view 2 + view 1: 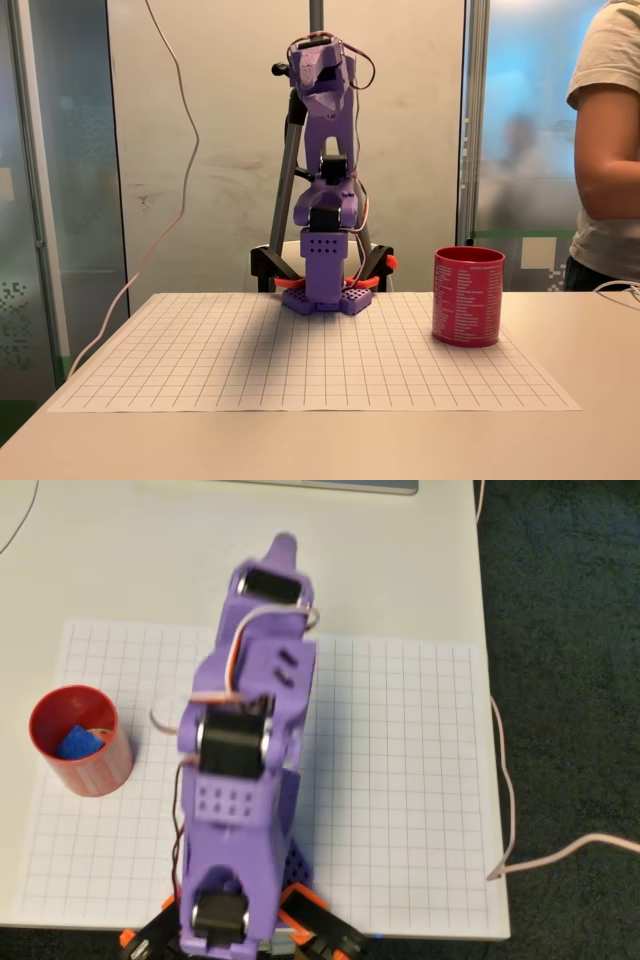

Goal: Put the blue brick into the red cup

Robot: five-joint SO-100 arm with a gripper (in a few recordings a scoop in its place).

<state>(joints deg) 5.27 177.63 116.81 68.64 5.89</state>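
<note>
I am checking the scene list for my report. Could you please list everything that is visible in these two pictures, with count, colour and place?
Small blue plastic brick: one, blue, lying inside the cup, seen in the overhead view.
Round red plastic cup: one, red, upright on the paper sheet, at the left in the overhead view and at the right in the fixed view.
Squared paper sheet: one, white with a grey grid, flat on the table.
Table: one, off-white, under the sheet.
Thin cable: one, pale, along the table's right edge in the overhead view.
Person: one, in a light shirt, at the right edge of the fixed view.
Purple arm: one, folded upright over its base; claw shut and empty.
</note>
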